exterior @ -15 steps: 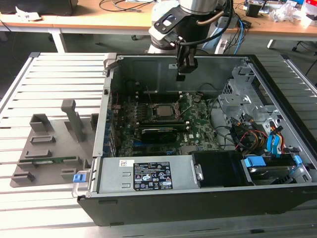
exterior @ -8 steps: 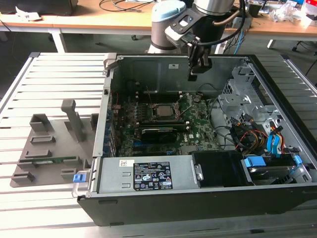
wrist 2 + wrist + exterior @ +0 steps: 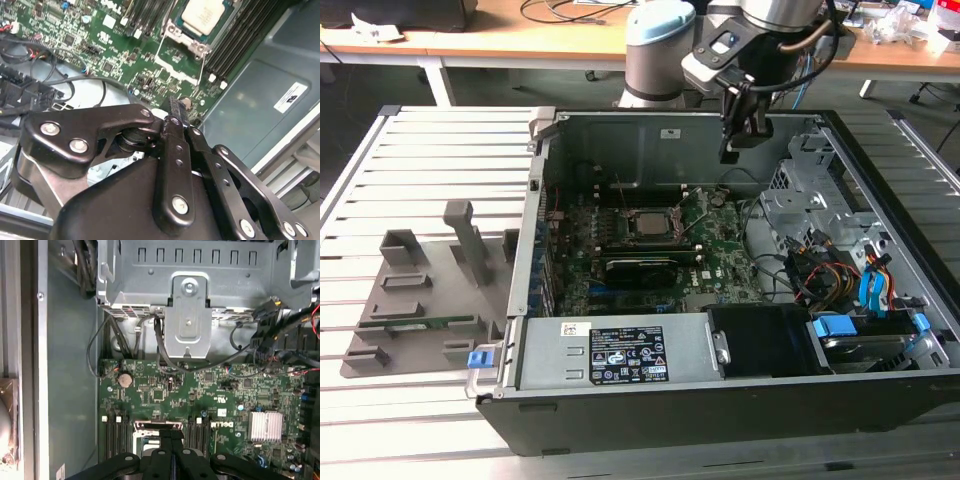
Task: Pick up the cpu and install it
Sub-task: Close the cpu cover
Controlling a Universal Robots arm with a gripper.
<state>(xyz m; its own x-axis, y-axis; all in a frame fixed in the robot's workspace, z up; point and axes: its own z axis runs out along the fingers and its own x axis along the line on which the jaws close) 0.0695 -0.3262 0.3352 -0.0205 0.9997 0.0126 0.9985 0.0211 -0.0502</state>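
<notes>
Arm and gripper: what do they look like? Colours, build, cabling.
The arm is silver-grey with a pale blue joint cap. A black cable loops off its wrist. The gripper is mostly black. In the second wrist view it is built from flat, round-ended linkage bars pinned with silver screws, and these narrow to slim fingers.

Counts: one arm [image 3: 660, 50] with one gripper [image 3: 730, 150]; one open case [image 3: 720, 410]; one motherboard [image 3: 720, 250]; one cpu [image 3: 645, 222]; one power supply [image 3: 620, 355]; one finned heatsink [image 3: 266, 426]; one coin cell [image 3: 125, 378]; one drive cage [image 3: 190, 280]; one grey tray [image 3: 430, 290] with one memory stick [image 3: 420, 323]; one wooden bench [image 3: 520, 40].
</notes>
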